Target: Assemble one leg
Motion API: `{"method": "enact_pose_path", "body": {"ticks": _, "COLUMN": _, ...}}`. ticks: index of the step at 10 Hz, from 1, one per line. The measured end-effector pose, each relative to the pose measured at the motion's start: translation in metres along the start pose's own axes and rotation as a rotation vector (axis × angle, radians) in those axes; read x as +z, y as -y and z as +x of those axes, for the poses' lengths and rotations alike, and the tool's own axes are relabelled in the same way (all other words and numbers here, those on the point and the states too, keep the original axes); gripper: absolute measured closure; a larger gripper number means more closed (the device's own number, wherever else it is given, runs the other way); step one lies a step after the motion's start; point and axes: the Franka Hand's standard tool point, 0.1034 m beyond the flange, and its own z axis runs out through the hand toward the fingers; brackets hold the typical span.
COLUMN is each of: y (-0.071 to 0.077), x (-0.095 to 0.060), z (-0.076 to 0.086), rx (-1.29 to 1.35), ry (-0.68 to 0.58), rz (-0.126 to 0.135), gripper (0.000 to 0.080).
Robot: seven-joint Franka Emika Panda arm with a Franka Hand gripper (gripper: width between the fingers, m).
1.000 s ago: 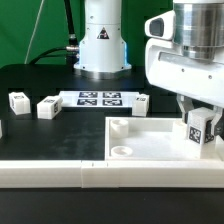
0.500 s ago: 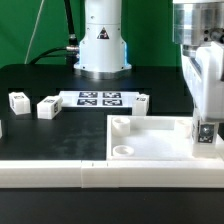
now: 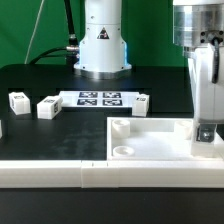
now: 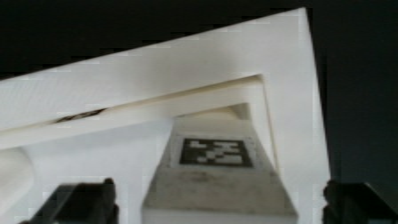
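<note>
Now I see the leg (image 4: pixel 219 160) standing at the tray's (image 3: pixel 150 140) near corner on the exterior view's right, gripper (image 4: pixel 210 203) spread around it without pinching; leg probably seated, retreat remains.

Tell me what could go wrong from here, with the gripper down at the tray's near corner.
1. In the wrist view the small white plastic leg with the black-and-white tag sits between the fingers with visible gaps, so a closing gripper might tilt it.
2. In the exterior view the gripper hides the corner of the large flat white tray-like piece, so seating cannot be checked from there.
3. The tray wall lies close by; a sideways move might bump it.
</note>
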Motion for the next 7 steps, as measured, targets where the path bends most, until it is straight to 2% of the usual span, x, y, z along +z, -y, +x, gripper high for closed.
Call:
{"method": "enact_pose_path", "body": {"ticks": 1, "y": -0.0017, "x": 0.0007, "z": -0.0009, "rx": -0.115, "ry": -0.001, "rz": -0.010, "gripper": 0.0188}}
{"method": "enact_pose_path", "body": {"ticks": 2, "y": -0.0019, "x": 0.0005, "z": -0.0020, "rx": -0.270, "ry": -0.002, "rz": -0.010, "gripper": 0.0157}}
{"method": "enact_pose_path", "body": {"ticks": 4, "y": 0.0002, "x": -0.0003, "z": -0.0041, "rx": -0.514, "ry": -0.011, "rz": -0.008, "gripper": 0.0152}}
{"method": "enact_pose_path", "body": {"ticks": 7, "y": 0.0005, "x": -0.0013, "z": -0.0067, "rx": -0.941, "ry": -0.051, "rz": -0.021, "gripper": 0.0151}}
